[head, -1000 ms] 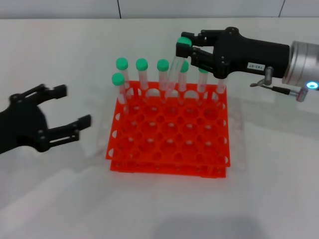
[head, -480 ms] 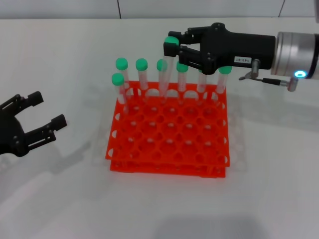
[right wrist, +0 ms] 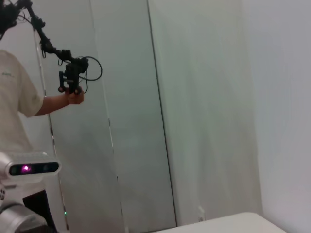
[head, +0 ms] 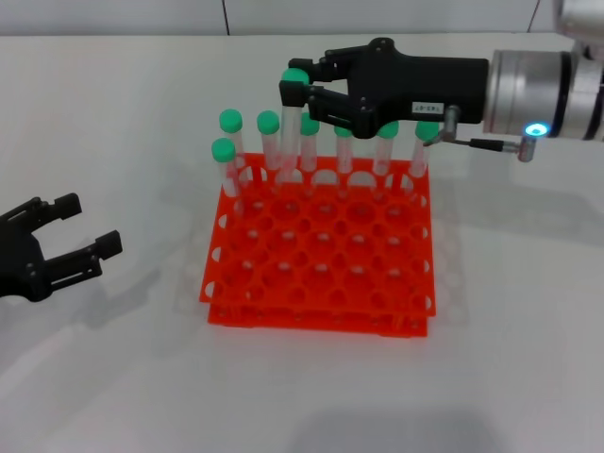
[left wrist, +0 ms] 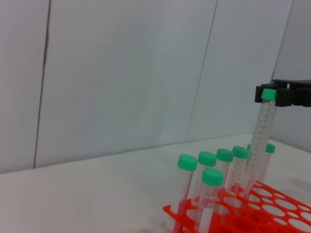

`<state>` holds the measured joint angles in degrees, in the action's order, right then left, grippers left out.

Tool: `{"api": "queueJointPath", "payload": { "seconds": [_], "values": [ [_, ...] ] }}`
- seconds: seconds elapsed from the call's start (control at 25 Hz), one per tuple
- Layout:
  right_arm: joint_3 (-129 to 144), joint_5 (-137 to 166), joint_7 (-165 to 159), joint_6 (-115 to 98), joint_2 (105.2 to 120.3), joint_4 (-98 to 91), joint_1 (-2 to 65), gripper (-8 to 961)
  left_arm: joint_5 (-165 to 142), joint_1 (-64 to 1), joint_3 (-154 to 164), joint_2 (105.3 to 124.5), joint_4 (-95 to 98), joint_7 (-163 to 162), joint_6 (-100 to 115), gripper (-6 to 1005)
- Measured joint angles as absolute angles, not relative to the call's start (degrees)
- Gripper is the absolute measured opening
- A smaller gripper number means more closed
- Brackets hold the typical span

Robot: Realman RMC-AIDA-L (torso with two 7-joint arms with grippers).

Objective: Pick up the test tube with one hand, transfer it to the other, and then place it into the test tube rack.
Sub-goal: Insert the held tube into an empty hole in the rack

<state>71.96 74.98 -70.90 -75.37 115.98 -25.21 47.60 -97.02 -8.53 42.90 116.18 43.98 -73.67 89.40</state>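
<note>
Right gripper (head: 304, 92), upper centre, clamps the test tube (head: 289, 132) by its green cap above the test tube rack (head: 321, 274). Left gripper (head: 80, 226), lower left, spread open, empty.

The right gripper (head: 304, 92) is black with a small white printed label, a silver wrist, thin cable and glowing ring light; the left gripper (head: 80, 229) is all black.

Lab or robot test room. A plain white desk (head: 113, 113) is backed by pale panelled walls (left wrist: 121, 73). An orange test tube rack (head: 321, 264) with green-capped tubes (head: 231, 121) is set on it. A person (right wrist: 19, 107) holding a cabled handheld device (right wrist: 73, 77) is seen by the wall.
</note>
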Motion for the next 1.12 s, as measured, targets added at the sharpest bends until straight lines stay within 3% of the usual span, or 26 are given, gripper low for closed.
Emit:
{"api": "queueJointPath", "payload": {
  "seconds": [0.64, 1.12],
  "values": [
    [88.0, 65.0, -69.6, -64.9, 116.19, -25.2, 50.0, 260, -102.1, -11.8, 42.2, 115.27, 45.0, -79.0, 89.4, 853],
    [89.0, 63.6, -69.6, -63.3, 116.19, -25.2, 50.2, 261, -104.1, -12.0, 42.2, 116.14, 50.2, -81.2, 89.4, 852]
  ]
}}
